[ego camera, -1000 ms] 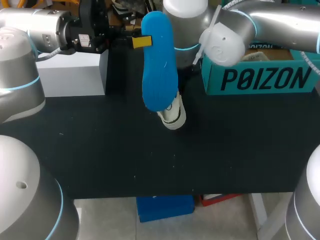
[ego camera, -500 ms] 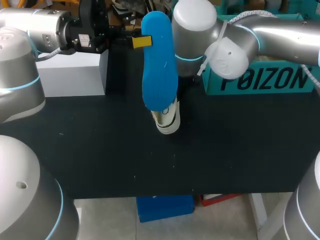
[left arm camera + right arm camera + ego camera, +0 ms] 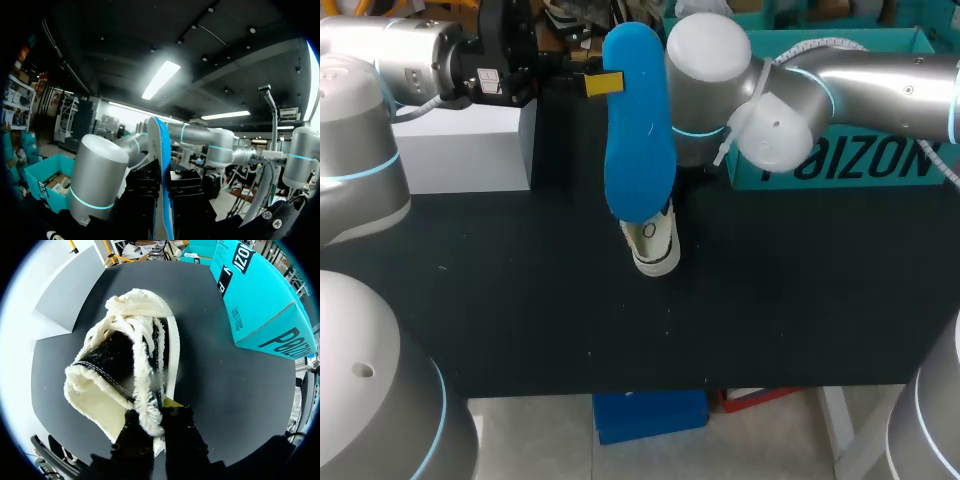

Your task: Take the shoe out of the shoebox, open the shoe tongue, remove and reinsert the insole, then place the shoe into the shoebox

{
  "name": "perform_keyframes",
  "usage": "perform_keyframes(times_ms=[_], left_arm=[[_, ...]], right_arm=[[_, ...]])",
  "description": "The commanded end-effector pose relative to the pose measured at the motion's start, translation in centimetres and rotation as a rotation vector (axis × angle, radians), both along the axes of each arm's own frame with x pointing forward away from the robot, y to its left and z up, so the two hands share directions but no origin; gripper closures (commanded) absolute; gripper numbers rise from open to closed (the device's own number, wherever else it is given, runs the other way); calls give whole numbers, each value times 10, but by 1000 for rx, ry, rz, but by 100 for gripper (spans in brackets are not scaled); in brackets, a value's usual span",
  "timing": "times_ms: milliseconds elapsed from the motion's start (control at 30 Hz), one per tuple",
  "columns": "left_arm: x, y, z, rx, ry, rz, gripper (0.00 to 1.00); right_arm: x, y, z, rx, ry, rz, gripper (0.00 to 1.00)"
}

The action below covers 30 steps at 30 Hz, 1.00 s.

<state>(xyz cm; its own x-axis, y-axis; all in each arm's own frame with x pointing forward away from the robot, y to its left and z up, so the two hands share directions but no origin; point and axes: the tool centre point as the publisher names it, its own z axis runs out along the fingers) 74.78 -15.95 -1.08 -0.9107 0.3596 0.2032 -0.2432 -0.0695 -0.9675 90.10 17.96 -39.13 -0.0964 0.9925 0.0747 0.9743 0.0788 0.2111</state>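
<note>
My left gripper (image 3: 603, 83) is shut on a blue insole (image 3: 638, 130) and holds it upright in the air over the back of the table. In the left wrist view the insole (image 3: 161, 165) stands edge-on between the black fingers. Just below it a black shoe with cream fleece lining (image 3: 653, 245) shows its end. My right arm (image 3: 760, 100) comes in from the right, with its gripper hidden behind the insole. In the right wrist view the right gripper (image 3: 157, 412) is shut on the fleece edge of the shoe (image 3: 120, 370), whose opening faces the camera above the black table.
The teal shoebox (image 3: 860, 160) stands at the back right, also seen beside the shoe in the right wrist view (image 3: 260, 295). A white box (image 3: 470, 150) stands at the back left. The black table mat (image 3: 620, 330) spreads out toward the front.
My right arm has moved lower, and the shoe has shifted slightly left and turned under the insole. The left arm and the insole have stayed still.
</note>
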Motion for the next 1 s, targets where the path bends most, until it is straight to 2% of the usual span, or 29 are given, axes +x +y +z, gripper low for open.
perform_keyframes(times_ms=[33,400,667,800,1000], left_arm=[[-1,-1,-1,0,-1,5,100],[-1,-1,-1,0,-1,5,100],[-1,-1,-1,0,-1,5,100],[-1,-1,-1,0,-1,5,100],[-1,-1,-1,0,-1,5,100]], right_arm=[[2,3,-3,-10,-4,4,0],[1,-14,-3,-15,-5,-41,0],[-4,-31,15,-24,1,-67,0],[-8,-38,24,15,19,-52,0],[-20,-43,41,137,28,-4,0]])
